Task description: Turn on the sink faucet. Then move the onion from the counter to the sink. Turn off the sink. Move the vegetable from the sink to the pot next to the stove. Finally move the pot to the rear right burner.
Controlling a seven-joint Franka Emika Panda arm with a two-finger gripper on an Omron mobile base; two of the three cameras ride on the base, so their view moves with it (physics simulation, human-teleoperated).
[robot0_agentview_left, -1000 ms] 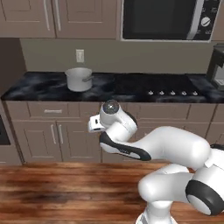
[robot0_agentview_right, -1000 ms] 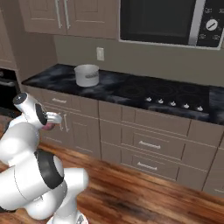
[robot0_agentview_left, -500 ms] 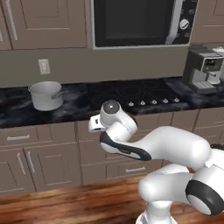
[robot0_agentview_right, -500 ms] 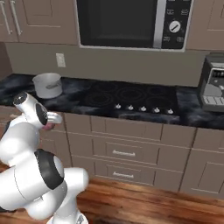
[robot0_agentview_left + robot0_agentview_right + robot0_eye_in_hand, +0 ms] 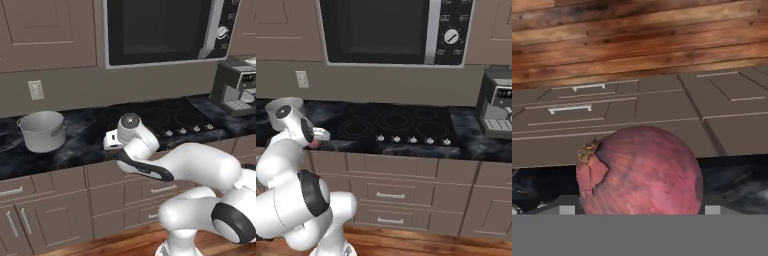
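Kitchen cupboards and a black bench sit in front of me. Closest to me, my tool point(image 5: 317, 142) is clamped on the onion point(image 5: 641, 170), which looks big and pink right at the hand camera. I hold it up off the bench point(image 5: 75, 145) so I can carry it. Next comes the pot point(image 5: 42, 130) on the bench, where I think the onion goes. Further right is the stove point(image 5: 393, 123).

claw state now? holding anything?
Claw: closed on the onion, which sits right at the fingertips in the hand view and shows pink at the claw in the right base view.
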